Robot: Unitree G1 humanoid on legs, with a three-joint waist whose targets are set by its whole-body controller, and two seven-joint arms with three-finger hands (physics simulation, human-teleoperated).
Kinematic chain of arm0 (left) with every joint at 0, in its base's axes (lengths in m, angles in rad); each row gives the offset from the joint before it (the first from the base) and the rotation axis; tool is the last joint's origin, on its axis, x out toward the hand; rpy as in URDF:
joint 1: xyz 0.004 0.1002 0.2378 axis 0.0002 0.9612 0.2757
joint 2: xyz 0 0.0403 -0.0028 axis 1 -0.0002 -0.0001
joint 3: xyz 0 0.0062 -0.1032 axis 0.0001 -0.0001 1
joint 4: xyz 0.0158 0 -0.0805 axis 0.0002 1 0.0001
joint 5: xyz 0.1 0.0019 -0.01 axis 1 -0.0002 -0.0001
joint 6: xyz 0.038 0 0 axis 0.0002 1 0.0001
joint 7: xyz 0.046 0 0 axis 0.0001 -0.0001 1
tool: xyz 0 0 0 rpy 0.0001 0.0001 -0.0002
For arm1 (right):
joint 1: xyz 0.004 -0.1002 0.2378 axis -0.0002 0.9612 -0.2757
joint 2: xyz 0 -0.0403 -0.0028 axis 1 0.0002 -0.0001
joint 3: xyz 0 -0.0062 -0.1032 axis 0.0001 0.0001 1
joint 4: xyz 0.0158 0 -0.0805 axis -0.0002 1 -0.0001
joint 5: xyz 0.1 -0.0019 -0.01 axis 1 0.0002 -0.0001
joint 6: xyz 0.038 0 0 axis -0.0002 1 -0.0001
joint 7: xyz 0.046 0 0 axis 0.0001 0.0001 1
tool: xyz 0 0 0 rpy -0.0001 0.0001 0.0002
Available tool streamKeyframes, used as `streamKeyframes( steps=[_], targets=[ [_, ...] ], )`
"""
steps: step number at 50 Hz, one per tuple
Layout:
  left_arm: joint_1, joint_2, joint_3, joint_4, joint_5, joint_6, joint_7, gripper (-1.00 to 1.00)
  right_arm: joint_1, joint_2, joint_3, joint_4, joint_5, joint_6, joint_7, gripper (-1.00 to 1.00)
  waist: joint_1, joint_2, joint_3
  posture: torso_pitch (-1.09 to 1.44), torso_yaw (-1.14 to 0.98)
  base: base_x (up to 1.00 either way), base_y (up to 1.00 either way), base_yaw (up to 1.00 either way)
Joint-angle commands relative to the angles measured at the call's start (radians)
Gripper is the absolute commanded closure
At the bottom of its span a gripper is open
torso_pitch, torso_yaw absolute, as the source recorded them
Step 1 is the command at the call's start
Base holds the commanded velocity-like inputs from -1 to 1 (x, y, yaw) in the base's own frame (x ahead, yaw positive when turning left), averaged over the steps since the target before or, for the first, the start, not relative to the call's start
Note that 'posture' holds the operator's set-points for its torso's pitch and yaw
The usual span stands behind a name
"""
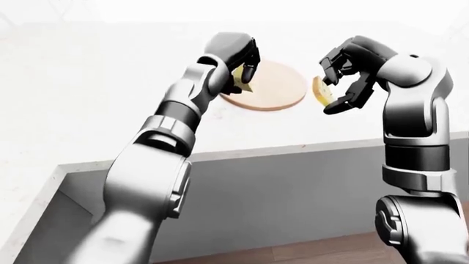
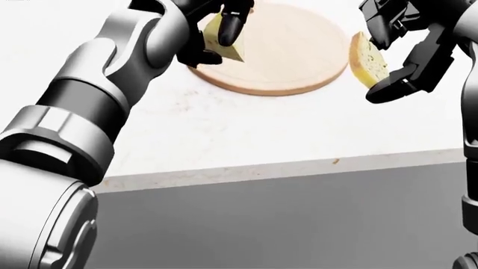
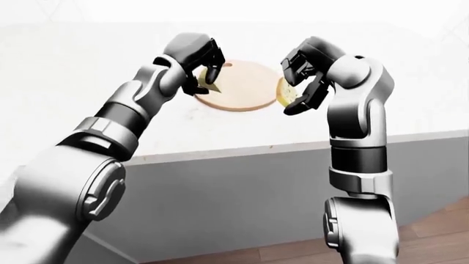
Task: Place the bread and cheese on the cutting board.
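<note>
Head view, upper left: your left hand (image 2: 217, 25) clenched round cheese (image 2: 224, 39), wedge over left edge of cutting board (image 2: 284, 50). Upper right: your right hand (image 2: 399, 47) pinches bread (image 2: 367, 60), just right of board; hand tops cut off.

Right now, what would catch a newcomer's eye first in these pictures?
Two grey robot arms reach over a white counter toward a round wooden cutting board at the head view's top. The left hand grips a yellow cheese wedge over the board's left edge; the right hand holds a bread slice just right of it.
</note>
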Motion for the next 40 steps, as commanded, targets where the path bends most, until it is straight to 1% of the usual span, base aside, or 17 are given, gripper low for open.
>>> streamKeyframes(
  steps=[1,7,9,10,11,13,14,16,17,18,26,30,33,35,36,38,40],
  targets=[
    [-0.042,0.011,0.009,-0.042,-0.013,-0.003,0.04,1.0,-0.034,-0.015,-0.016,-0.034,-0.001,-0.013,-0.014,1.0,0.0,-0.005,-0.035,0.0,0.0,0.0,0.0,0.0],
    [-0.016,0.004,0.012,-0.036,-0.015,-0.001,0.067,1.0,-0.027,-0.014,-0.017,-0.038,0.001,-0.014,-0.016,1.0,0.0,-0.003,-0.036,0.0,0.0,0.0,0.0,0.0],
    [-0.011,0.002,0.012,-0.035,-0.014,0.0,0.068,0.91,-0.026,-0.013,-0.017,-0.037,0.002,-0.015,-0.017,1.0,-0.001,-0.003,-0.036,0.0,0.0,0.0,0.0,0.0],
    [-0.008,0.001,0.012,-0.035,-0.014,0.001,0.07,0.64,-0.025,-0.013,-0.016,-0.04,0.001,-0.013,-0.015,1.0,-0.001,-0.002,-0.036,0.0,0.0,0.0,0.0,0.0],
    [-0.007,0.001,0.012,-0.034,-0.014,0.003,0.07,0.52,-0.025,-0.014,-0.017,-0.044,0.001,-0.01,-0.012,1.0,-0.001,-0.003,-0.037,0.0,0.0,0.0,0.0,0.0],
    [-0.001,-0.002,0.011,-0.033,-0.012,0.006,0.075,0.09,-0.025,-0.02,-0.02,-0.05,0.001,-0.007,-0.007,1.0,-0.001,-0.003,-0.037,0.0,0.0,0.0,0.0,0.0],
    [-0.001,-0.002,0.012,-0.034,-0.012,0.006,0.078,-0.09,-0.023,-0.019,-0.02,-0.052,0.001,-0.007,-0.007,1.0,-0.001,-0.003,-0.037,0.0,0.0,0.0,0.0,0.0],
    [0.001,-0.003,0.012,-0.033,-0.011,0.007,0.083,-0.65,-0.021,-0.018,-0.02,-0.056,0.002,-0.007,-0.008,1.0,-0.001,-0.002,-0.037,0.0,0.0,0.0,0.0,0.0],
    [0.002,-0.003,0.012,-0.033,-0.011,0.007,0.084,-0.87,-0.02,-0.018,-0.02,-0.058,0.002,-0.006,-0.007,1.0,-0.001,-0.003,-0.037,0.0,0.0,0.0,0.0,0.0],
    [0.003,-0.004,0.012,-0.033,-0.011,0.008,0.083,-1.0,-0.02,-0.018,-0.02,-0.06,0.002,-0.005,-0.006,1.0,-0.001,-0.003,-0.037,0.0,0.0,0.0,0.0,0.0],
    [0.009,-0.005,0.014,-0.034,-0.013,0.007,0.079,-1.0,-0.015,-0.015,-0.019,-0.06,0.003,-0.006,-0.01,1.0,-0.001,-0.003,-0.038,0.0,0.0,0.0,0.0,0.0],
    [0.007,0.013,0.012,-0.041,-0.017,-0.019,0.039,-1.0,-0.029,-0.009,-0.013,-0.039,0.004,-0.013,-0.021,1.0,-0.001,-0.002,-0.039,0.0,0.0,0.0,0.0,0.0],
    [-0.001,0.044,0.021,-0.053,-0.038,-0.047,-0.025,-1.0,-0.075,0.004,0.001,0.03,0.005,-0.031,-0.04,1.0,-0.003,0.001,-0.039,0.0,0.0,0.0,0.0,0.0],
    [0.0,0.067,0.009,-0.067,-0.034,-0.065,-0.065,-1.0,-0.129,0.015,0.014,0.114,0.006,-0.053,-0.068,1.0,-0.004,0.004,-0.038,0.0,0.0,0.0,0.0,0.0],
    [-0.004,0.071,0.011,-0.071,-0.041,-0.066,-0.078,-1.0,-0.149,0.017,0.014,0.146,0.009,-0.059,-0.077,1.0,-0.005,0.006,-0.038,0.0,0.0,0.0,0.0,0.0],
    [-0.019,0.086,0.019,-0.089,-0.062,-0.075,-0.134,-1.0,-0.247,0.022,0.031,0.308,0.005,-0.101,-0.129,1.0,-0.006,0.009,-0.039,0.0,0.0,0.0,0.0,0.0],
    [-0.021,0.107,0.026,-0.116,-0.086,-0.086,-0.186,-1.0,-0.306,0.027,0.045,0.42,-0.002,-0.14,-0.166,1.0,-0.007,0.013,-0.039,0.0,0.0,0.0,0.0,0.0]
  ],
)
